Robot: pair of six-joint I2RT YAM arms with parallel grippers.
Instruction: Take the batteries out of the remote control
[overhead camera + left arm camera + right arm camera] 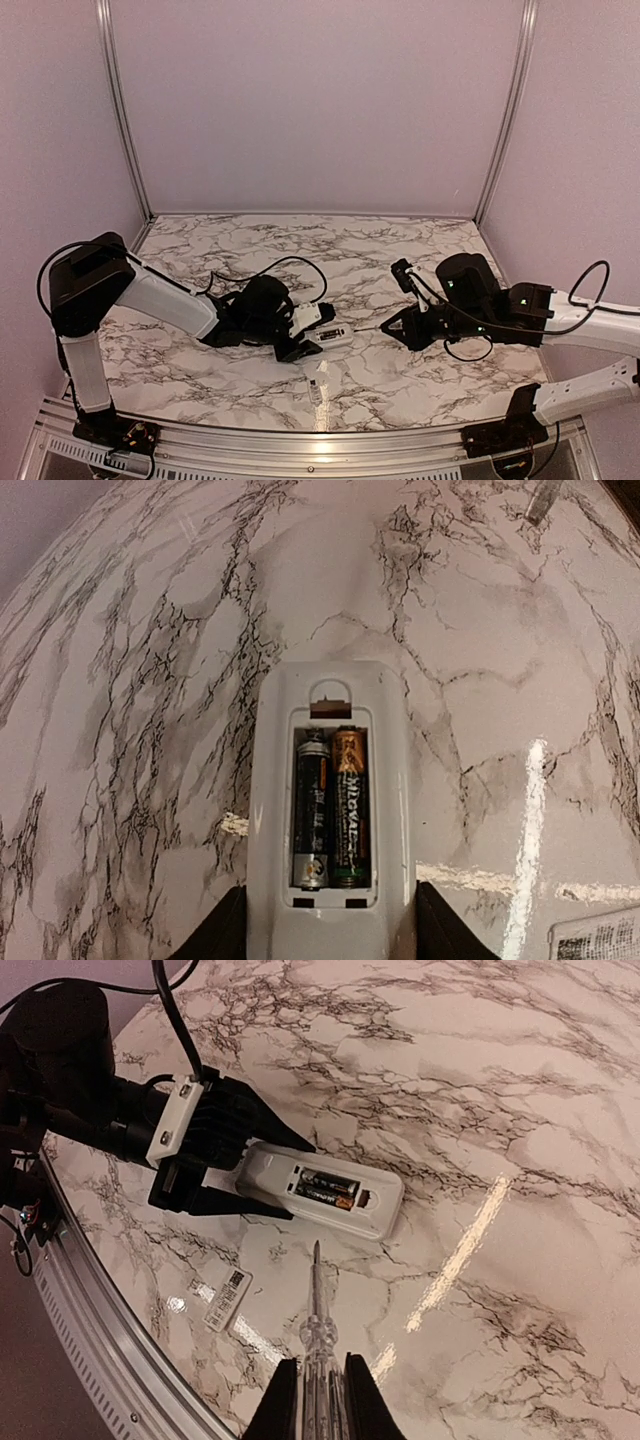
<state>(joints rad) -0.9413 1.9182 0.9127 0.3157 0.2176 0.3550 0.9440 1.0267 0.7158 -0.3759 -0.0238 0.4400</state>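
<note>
The white remote control [333, 336] lies back-up on the marble table, its battery recess uncovered. Two dark batteries [331, 808] sit side by side in the recess, one with an orange end; they also show in the right wrist view [327, 1188]. My left gripper [303, 334] is shut on the remote's near end [325, 920], a finger on each side. My right gripper [322, 1400] is shut on a clear-handled screwdriver [318, 1325]. Its tip [316, 1250] points at the remote and stands a short way off its far end.
The detached battery cover, a thin pale strip with a label [315, 391], lies near the table's front edge and also shows in the right wrist view [227, 1298]. A metal rail [300, 455] runs along the front. Cables [290, 265] trail behind the left arm.
</note>
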